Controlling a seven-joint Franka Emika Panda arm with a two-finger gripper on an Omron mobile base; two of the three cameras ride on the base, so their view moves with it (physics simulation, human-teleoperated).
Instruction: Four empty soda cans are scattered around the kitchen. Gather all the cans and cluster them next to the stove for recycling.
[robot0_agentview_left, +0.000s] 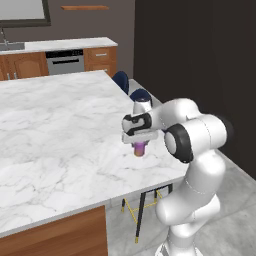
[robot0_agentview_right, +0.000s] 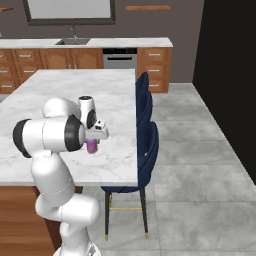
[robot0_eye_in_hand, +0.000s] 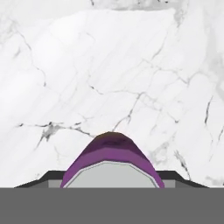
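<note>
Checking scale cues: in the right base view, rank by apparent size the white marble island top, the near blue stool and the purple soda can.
1. White marble island top
2. Near blue stool
3. Purple soda can

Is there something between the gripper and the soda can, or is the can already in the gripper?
Nothing visible stands between them. The gripper is shut on the purple soda can, held above the marble island near its stool-side edge.

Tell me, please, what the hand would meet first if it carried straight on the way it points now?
Most likely the white marble island top. The hand points down at it, holding a purple soda can, so the can's lower end would probably touch first. The gap is unclear.
</note>
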